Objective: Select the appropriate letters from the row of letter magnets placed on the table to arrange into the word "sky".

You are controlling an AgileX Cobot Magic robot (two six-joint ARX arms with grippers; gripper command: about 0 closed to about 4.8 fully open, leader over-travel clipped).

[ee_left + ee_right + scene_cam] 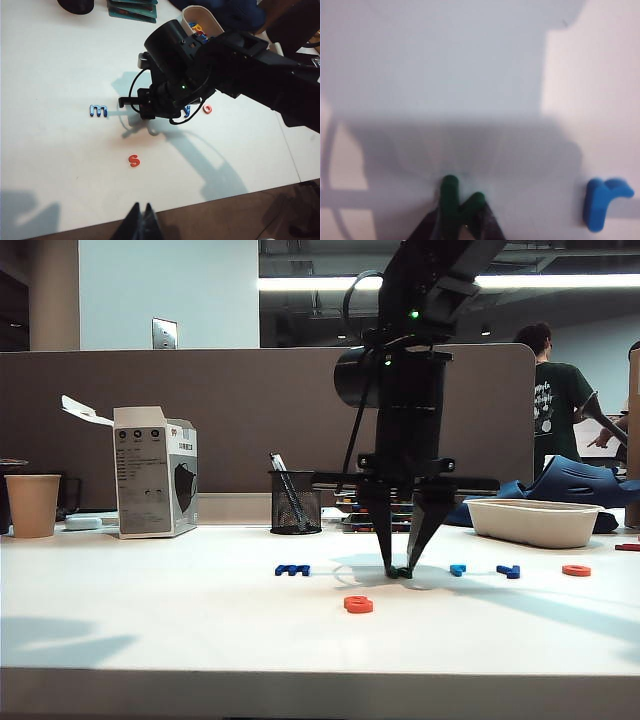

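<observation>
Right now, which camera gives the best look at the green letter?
The right wrist view: the green k fills the foreground, pinched between the right gripper fingers. The exterior view shows only a dark speck at the fingertips. In the left wrist view, with the left gripper shut, the arm hides it.

Right gripper [400, 570] fingers pinched, left gripper [141, 222] shut
</observation>
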